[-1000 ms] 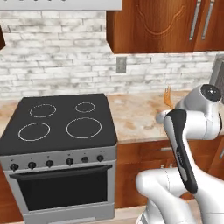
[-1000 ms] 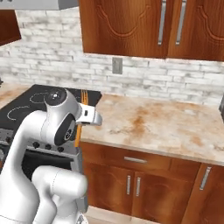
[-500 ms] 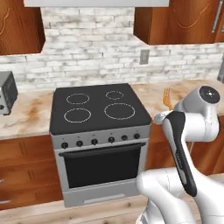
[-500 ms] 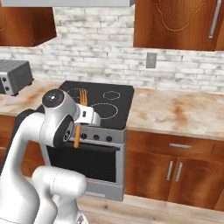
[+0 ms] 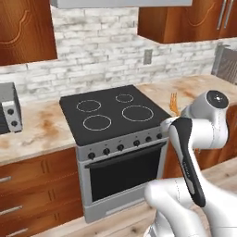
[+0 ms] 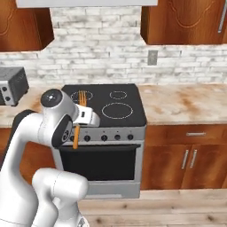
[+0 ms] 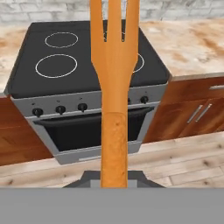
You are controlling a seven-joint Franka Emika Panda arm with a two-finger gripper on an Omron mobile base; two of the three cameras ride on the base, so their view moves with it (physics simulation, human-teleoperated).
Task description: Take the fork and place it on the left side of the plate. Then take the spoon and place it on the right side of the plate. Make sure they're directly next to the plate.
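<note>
A: Step was carrying the fork to the plate. The gripper was clenched on its handle, tines up, well above the floor in front of the stove. The tines also peeked past the arm in the left base view.

B: How to do it well?

A: I'd say keep the grip firm and the fork steady while the base drives, then lower it flat just beside the plate's left edge. No plate or spoon was visible, so the spot had to be found first.

B: Other stuff around?

A: Toaster on the left counter, wall outlet on the brick backsplash, wood cabinets below, a range hood above.

B: Anything in the way?

A: Nothing between fork and stove front. The risk, as I judge it: the stove edge and counter lip when swinging the fork over.
</note>
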